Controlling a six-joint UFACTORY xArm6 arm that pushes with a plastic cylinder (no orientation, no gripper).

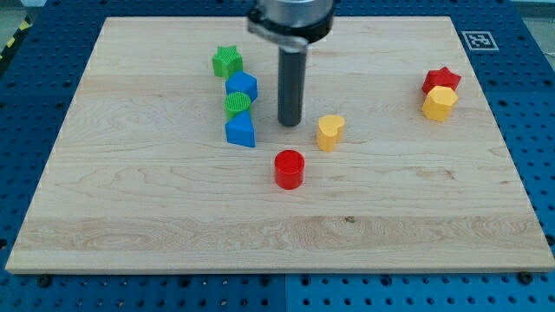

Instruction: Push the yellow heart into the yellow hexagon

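The yellow heart [329, 132] lies near the middle of the wooden board [173, 208]. The yellow hexagon [440, 103] sits far to the view's right, touching a red star [441, 80] just above it. My tip [290, 123] rests on the board just left of the yellow heart, a small gap apart from it. The rod rises straight up to the arm's head at the view's top.
A column of blocks stands left of my tip: a green star [227, 61], a blue cube [242, 86], a green cylinder [238, 104] and a blue triangular block [241, 132]. A red cylinder [289, 169] lies below the tip and the heart.
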